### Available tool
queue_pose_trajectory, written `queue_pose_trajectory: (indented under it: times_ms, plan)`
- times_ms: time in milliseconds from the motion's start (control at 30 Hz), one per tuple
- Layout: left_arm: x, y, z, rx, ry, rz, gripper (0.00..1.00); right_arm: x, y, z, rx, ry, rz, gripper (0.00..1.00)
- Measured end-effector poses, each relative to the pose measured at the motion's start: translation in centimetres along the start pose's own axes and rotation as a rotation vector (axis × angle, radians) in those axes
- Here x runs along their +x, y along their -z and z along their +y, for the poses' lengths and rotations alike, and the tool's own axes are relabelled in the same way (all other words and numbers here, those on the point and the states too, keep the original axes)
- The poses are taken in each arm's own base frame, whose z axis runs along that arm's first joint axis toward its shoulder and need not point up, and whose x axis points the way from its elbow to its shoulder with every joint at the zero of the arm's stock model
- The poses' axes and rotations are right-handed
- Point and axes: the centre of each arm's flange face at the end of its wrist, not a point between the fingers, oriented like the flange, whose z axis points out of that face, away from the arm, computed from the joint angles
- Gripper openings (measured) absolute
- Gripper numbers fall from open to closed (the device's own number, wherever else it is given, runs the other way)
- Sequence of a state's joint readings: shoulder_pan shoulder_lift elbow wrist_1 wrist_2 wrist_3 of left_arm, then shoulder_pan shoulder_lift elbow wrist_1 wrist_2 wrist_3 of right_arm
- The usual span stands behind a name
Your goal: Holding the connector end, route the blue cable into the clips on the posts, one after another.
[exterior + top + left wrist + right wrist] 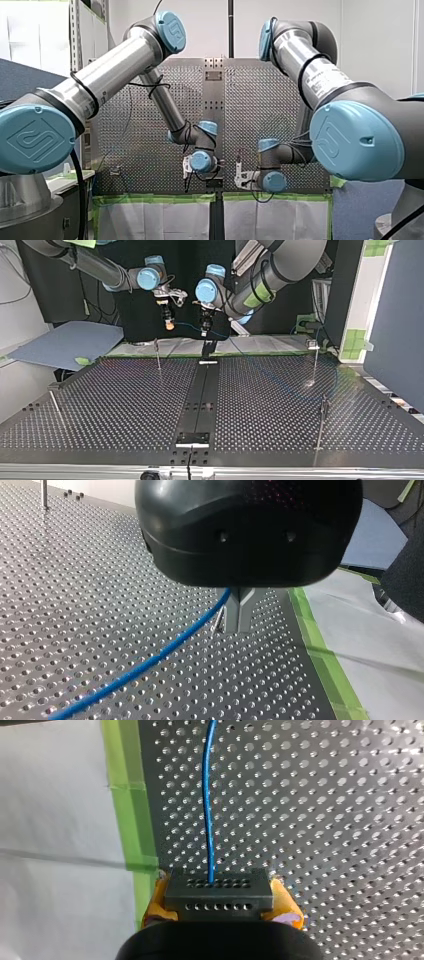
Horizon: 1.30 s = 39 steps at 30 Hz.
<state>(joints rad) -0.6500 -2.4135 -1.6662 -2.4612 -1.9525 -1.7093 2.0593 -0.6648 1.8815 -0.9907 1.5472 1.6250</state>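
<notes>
aloft, right end effector (220, 899) tight on connector (218, 889), left end effector (239, 616) tight on blue cable (150, 662)

Left wrist view: the left gripper's (239, 622) housing covers all but the fingertips, and the blue cable (150, 662) runs off the edge. Right wrist view: you see only slivers of the right gripper's (220, 909) yellow pads behind the connector (218, 892). Top view: clips on the posts (316, 360) are too small to make out.
</notes>
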Motion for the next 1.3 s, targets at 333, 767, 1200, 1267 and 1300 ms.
queue_pose_trajectory:
  times_ms: [333, 767, 1200, 1267, 1300]
  plan:
    - [4.4, 0.1, -1.2, 0.044, 0.012, -0.001, 0.00, -3.5, 0.0, 1.4, -0.012, -0.004, -0.018, 0.00]
    - [8.8, -0.3, -2.6, 0.060, 0.000, -0.016, 0.00, -4.1, 0.4, 3.4, -0.014, -0.013, -0.019, 0.00]
    - [9.0, -1.9, -6.3, 0.075, -0.008, -0.024, 0.00, -4.1, 0.6, 6.6, -0.008, -0.025, -0.017, 0.00]
    - [9.2, -2.1, -6.7, 0.074, -0.012, -0.020, 0.00, -4.1, 0.6, 6.9, -0.003, -0.028, -0.018, 0.00]
    - [9.3, -2.2, -6.9, 0.075, -0.013, -0.018, 0.00, -4.2, 0.7, 7.1, 0.001, -0.029, -0.018, 0.00]
